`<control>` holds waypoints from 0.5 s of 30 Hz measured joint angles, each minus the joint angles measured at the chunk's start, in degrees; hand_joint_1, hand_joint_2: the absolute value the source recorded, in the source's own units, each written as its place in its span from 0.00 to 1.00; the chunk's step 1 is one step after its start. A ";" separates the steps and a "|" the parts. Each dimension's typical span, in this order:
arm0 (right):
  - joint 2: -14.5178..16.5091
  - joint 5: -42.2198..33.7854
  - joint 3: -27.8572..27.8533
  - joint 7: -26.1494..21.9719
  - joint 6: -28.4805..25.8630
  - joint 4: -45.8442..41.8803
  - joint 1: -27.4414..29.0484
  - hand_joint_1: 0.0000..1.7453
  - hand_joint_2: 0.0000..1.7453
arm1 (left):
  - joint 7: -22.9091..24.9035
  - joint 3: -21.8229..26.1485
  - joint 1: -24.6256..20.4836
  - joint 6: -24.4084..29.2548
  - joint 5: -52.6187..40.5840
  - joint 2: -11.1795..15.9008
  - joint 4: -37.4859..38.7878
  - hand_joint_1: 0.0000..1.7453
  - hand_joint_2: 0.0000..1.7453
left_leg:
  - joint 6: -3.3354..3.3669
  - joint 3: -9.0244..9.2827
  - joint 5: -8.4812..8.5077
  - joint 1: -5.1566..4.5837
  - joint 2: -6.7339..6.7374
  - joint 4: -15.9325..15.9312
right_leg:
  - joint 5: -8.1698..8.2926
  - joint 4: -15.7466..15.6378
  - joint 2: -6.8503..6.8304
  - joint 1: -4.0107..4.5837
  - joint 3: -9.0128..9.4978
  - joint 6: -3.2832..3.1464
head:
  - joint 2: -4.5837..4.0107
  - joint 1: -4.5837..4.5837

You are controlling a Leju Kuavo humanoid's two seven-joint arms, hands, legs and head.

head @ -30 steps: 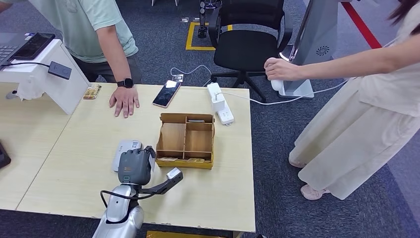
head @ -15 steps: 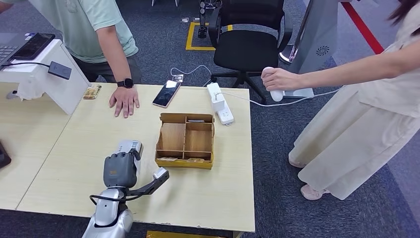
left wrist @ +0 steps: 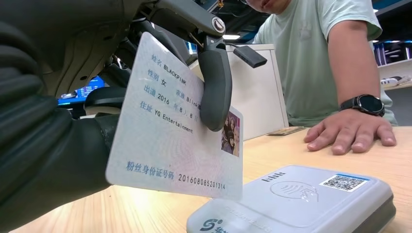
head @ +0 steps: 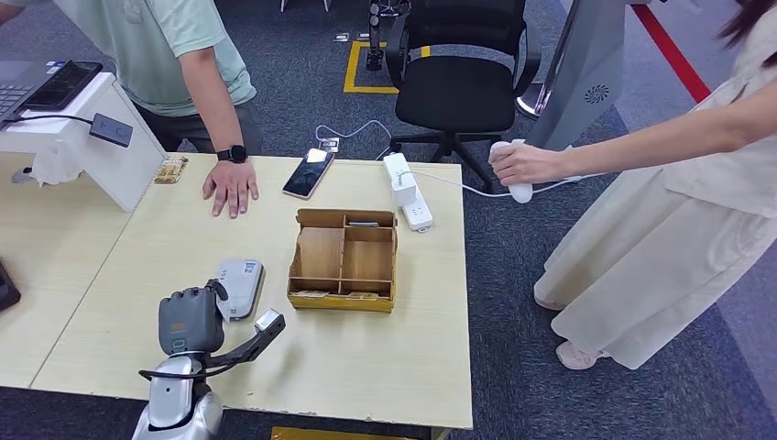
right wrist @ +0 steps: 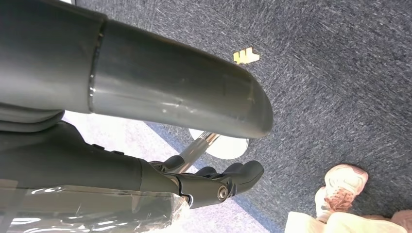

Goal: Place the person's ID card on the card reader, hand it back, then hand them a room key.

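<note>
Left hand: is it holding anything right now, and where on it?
Yes. The left hand holds the ID card, a finger pressing its printed face near the upper edge, just beside the card reader.

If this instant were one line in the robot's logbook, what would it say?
left hand: holds ID card | card: beside card reader, not lying on it | right hand: hangs over floor, holds nothing

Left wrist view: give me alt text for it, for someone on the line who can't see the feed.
The robot's left hand holds an ID card, pinched under a dark finger, tilted just beside the grey card reader on the wooden table. Behind it, a person in a green shirt rests a hand, smartwatch on the wrist, flat on the table.
</note>
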 joint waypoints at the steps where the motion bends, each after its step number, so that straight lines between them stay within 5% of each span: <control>1: 0.00 0.00 -0.01 -0.04 0.00 0.00 0.01 0.00 0.00 | -0.26 0.27 0.11 -0.03 0.00 -0.03 -0.13 1.00 1.00 | 0.00 0.00 0.00 0.00 0.00 0.00 | 0.00 0.00 0.00 0.00 0.00 0.00 | 0.00 0.00; 15: 0.13 0.00 -0.84 -0.09 0.28 -1.12 0.62 0.00 0.00 | -5.10 5.55 1.34 -0.99 0.48 -3.81 -0.32 1.00 1.00 | 0.00 0.00 0.00 0.00 0.00 0.00 | 0.00 0.00 0.00 0.00 0.00 0.00 | 0.01 0.00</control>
